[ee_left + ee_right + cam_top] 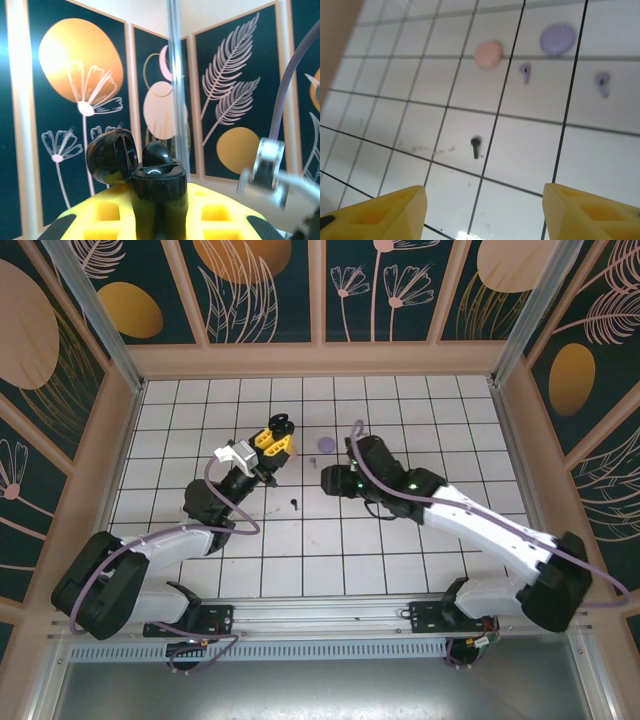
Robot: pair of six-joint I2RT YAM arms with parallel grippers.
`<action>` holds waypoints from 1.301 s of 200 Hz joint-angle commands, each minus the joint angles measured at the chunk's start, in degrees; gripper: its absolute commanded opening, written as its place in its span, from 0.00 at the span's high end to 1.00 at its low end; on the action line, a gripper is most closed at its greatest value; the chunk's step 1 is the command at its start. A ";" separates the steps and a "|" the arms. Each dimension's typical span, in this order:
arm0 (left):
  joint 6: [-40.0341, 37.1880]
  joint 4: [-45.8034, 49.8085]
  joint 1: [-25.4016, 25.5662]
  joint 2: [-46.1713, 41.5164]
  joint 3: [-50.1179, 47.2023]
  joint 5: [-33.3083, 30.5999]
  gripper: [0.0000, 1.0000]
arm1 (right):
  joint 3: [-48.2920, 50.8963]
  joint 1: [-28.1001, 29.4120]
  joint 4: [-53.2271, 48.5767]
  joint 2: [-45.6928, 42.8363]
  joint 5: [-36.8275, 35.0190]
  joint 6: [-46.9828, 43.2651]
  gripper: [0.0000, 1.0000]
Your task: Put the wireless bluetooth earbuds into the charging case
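Closest in, the yellow fingers (pixel 100 220) of the left tool (pixel 159 215) are clenched on a black round charging case (pixel 159 182). The case stands upright between them, and its hinged lid (pixel 111 155) is flipped open to the left in the left wrist view. A rounded black shape sits in the mouth of the case, but I cannot tell whether it is an earbud. From above, this tool and its case sit left of centre over the white tiled bench (pixel 180 430).

The right tool (pixel 485 215) is released. Its two yellow fingertips (pixel 385 212) stand wide apart over bare tiles with nothing between them. Just beyond the gap lies a black stemmed earbud (pixel 476 146), alone on a tile beside a grid line. In the top view it lies between the two tools, towards the arm bases.

Farther out is one lilac stemmed earbud (pixel 525 71), with a second lilac earbud (pixel 602 83) well apart to its right, across a grid line. Past these, a pale pink round case (pixel 488 53) and a lilac round case (pixel 557 38) lie near each other without touching.
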State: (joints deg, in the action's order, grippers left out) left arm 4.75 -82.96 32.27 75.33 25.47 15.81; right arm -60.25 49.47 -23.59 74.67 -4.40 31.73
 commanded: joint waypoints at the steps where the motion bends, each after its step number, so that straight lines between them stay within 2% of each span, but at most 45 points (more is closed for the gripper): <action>1: -1.60 -3.73 0.25 -1.57 -1.01 -5.21 1.00 | -0.20 -0.19 4.27 6.86 3.30 0.29 0.41; 63: 0.72 -5.46 -2.48 -4.19 -2.73 -9.69 1.00 | -10.92 1.12 2.19 26.31 3.30 -3.53 0.48; 128: 3.41 -6.43 -6.89 -6.48 -4.38 -12.12 1.00 | -22.14 4.32 -3.14 39.32 1.97 -5.61 0.52; 188: 3.51 -5.99 -7.93 -8.00 -5.14 -11.77 1.00 | -29.51 6.06 -8.55 46.70 -2.33 -6.02 0.57; 260: 3.81 -5.83 -8.10 -8.30 -5.35 -11.29 1.00 | -30.63 6.51 -9.54 49.43 -3.09 -5.71 0.62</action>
State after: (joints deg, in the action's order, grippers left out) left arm 7.62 -86.37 24.62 68.07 20.53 4.16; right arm -89.23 55.42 -31.09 122.69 -6.22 26.15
